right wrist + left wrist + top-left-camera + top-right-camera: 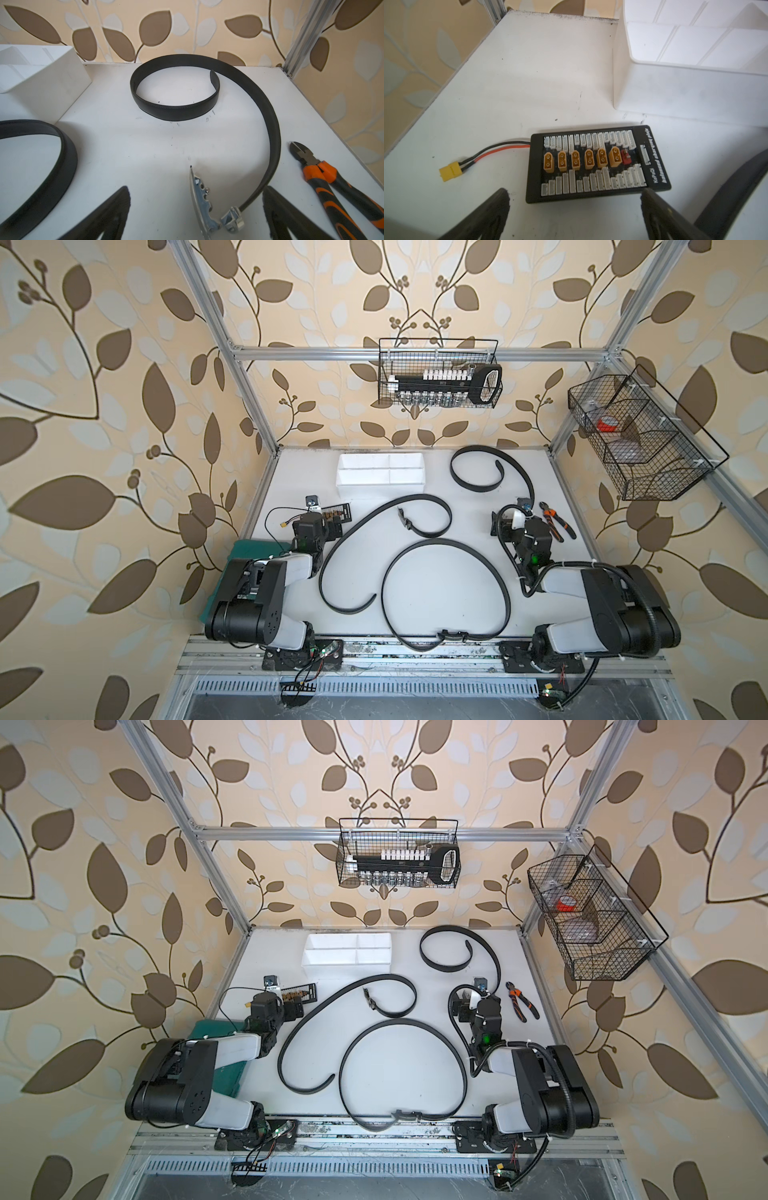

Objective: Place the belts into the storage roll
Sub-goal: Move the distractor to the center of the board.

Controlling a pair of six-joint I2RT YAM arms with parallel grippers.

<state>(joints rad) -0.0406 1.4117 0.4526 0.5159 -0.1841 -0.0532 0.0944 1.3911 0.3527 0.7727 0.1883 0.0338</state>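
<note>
I note the left gripper (574,190) and right gripper (196,190) spread wide, empty. The nearest belt (272,133) looks floppy and light; I would grip it just beside its buckle (200,199).

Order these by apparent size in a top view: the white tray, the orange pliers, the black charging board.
1. white tray
2. black charging board; the left arm hides part, so unsure
3. orange pliers
</note>
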